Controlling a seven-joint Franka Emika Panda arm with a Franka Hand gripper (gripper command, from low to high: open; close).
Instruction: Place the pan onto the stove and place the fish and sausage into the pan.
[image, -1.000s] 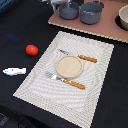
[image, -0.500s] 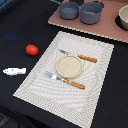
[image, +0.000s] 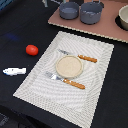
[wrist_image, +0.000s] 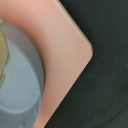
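My gripper's jaws are spread wide. The pan (image: 69, 10) sits on the stove (image: 100, 29), just beside the taller grey pot (image: 92, 12). The red sausage (image: 32, 49) and the white fish (image: 14, 71) lie apart on the dark table (image: 15, 30), off the exterior view's left edge of the woven placemat (image: 95, 80). My wrist camera looks down on the stove's rounded corner and the pan's rim.

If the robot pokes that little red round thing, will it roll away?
Probably yes. The sausage looks round like a tomato and sits loose on the flat dark table, so a sideways nudge would likely send it rolling. It looks smooth and small, so it may slip from a pinch.
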